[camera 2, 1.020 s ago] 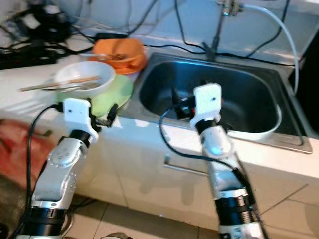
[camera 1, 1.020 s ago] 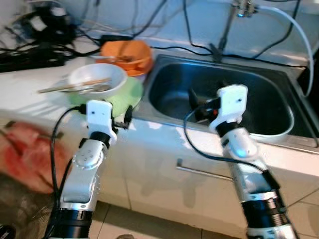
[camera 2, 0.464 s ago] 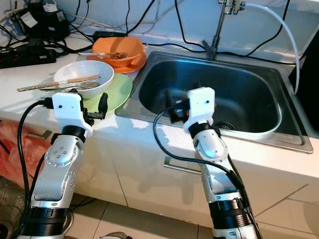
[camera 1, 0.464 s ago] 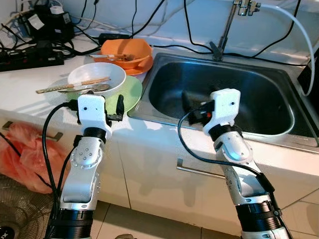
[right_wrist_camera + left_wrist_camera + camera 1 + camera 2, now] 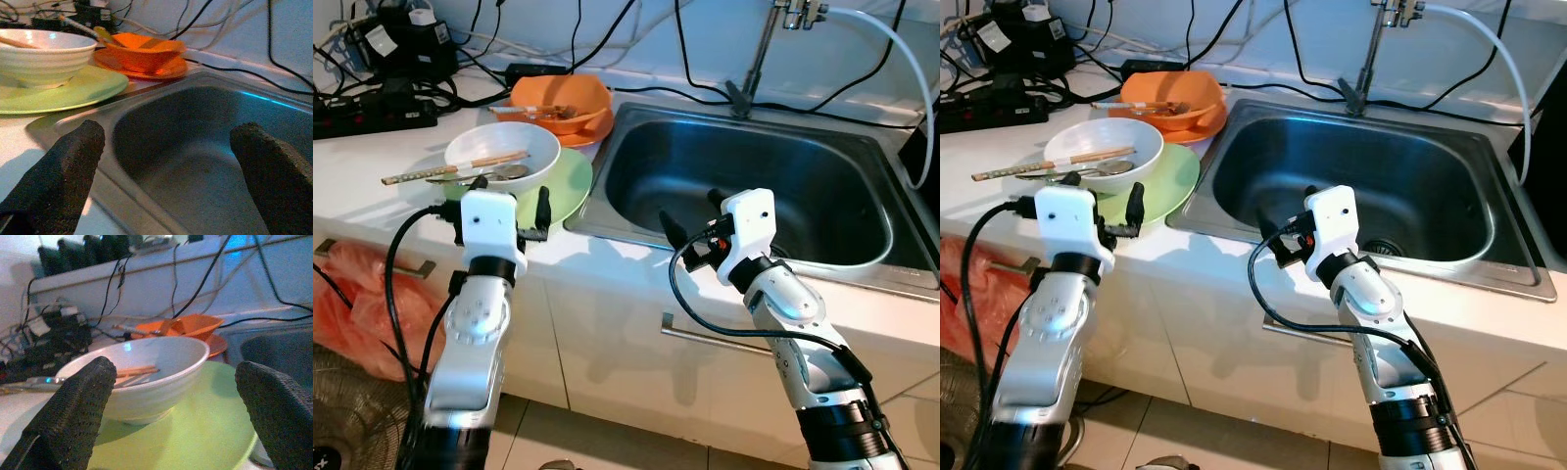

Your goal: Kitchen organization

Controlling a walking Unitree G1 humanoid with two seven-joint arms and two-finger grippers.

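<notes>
Here your left tool (image 5: 514, 212) hangs at the desk (image 5: 372, 201) edge with its fingers spread apart, lined up on the white bowl (image 5: 502, 157) that sits on the green plate (image 5: 570, 186); that looks like a stance for taking the bowl or plate next, though nothing is gripped yet. Chopsticks (image 5: 450, 167) and a spoon (image 5: 505, 173) lie across the bowl, so they could slide if you tip it. Behind stands an orange bowl (image 5: 563, 101) on its own orange plate (image 5: 146, 69), close to the sink (image 5: 759, 186) rim, probably stacked there for washing. Your right tool (image 5: 688, 222) hovers over the sink's near edge, fingers apart too and empty.

The head views give you the whole layout: tap (image 5: 773, 29), hose (image 5: 901, 59), cables (image 5: 372, 88) at the back wall. The left wrist view shows how the white bowl (image 5: 142, 377) sits between your spread fingers (image 5: 73, 416), still a little ahead. The right wrist view looks low into the basin (image 5: 205, 161).
</notes>
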